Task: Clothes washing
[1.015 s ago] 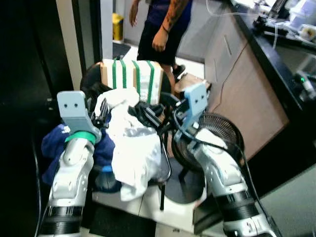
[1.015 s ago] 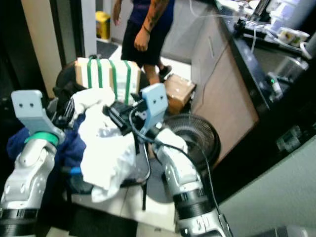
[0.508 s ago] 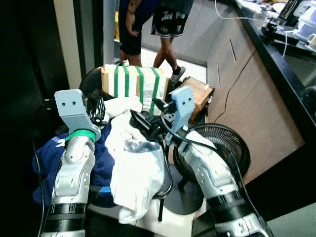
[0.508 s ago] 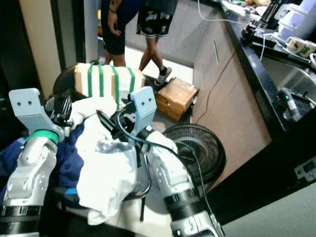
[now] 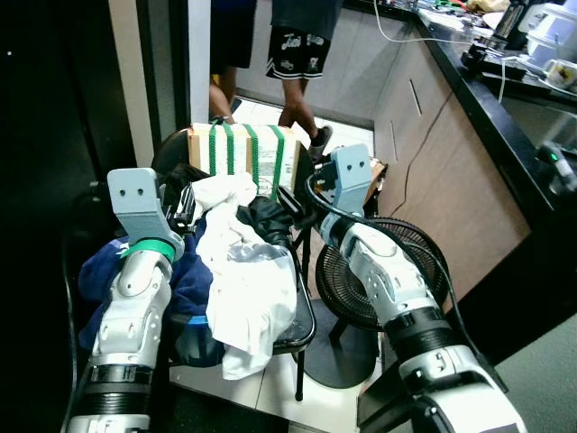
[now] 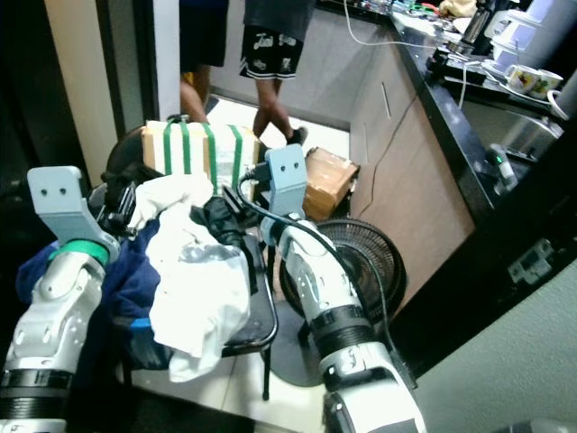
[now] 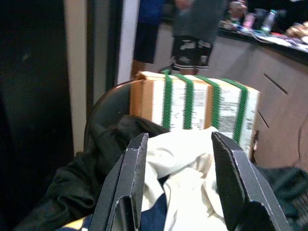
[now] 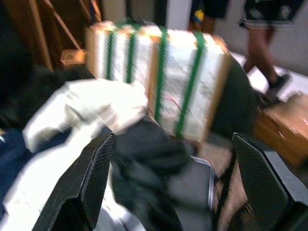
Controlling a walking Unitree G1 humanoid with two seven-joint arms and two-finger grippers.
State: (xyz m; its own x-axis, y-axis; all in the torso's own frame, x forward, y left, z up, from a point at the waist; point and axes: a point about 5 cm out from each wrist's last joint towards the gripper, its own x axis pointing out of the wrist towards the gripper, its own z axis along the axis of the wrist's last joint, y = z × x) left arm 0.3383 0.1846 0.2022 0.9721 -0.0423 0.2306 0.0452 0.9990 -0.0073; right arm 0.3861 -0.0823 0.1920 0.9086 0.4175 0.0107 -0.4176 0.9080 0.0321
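Laundry lies heaped on a black chair: a white garment on top and spilling over the seat's front edge, a dark blue one under it toward the robot's left, a black one behind the white. Over the last second the right gripper has drawn back a little and now sits at the pile's far right edge, beside the black cloth, fingers spread and holding nothing. The left gripper has hardly shifted; it hovers at the pile's rear left corner with its fingers parted above the white and dark cloth, also empty. The head camera has hardly moved, so most of the right gripper's shift is its own. My reading is that no garment has been lifted yet and the gathering step is only being lined up.

Behind the pile stands a box with green straps, and to the pile's right a floor fan. Beyond the box two people stand on the pale floor. A dark counter runs along the right wall.
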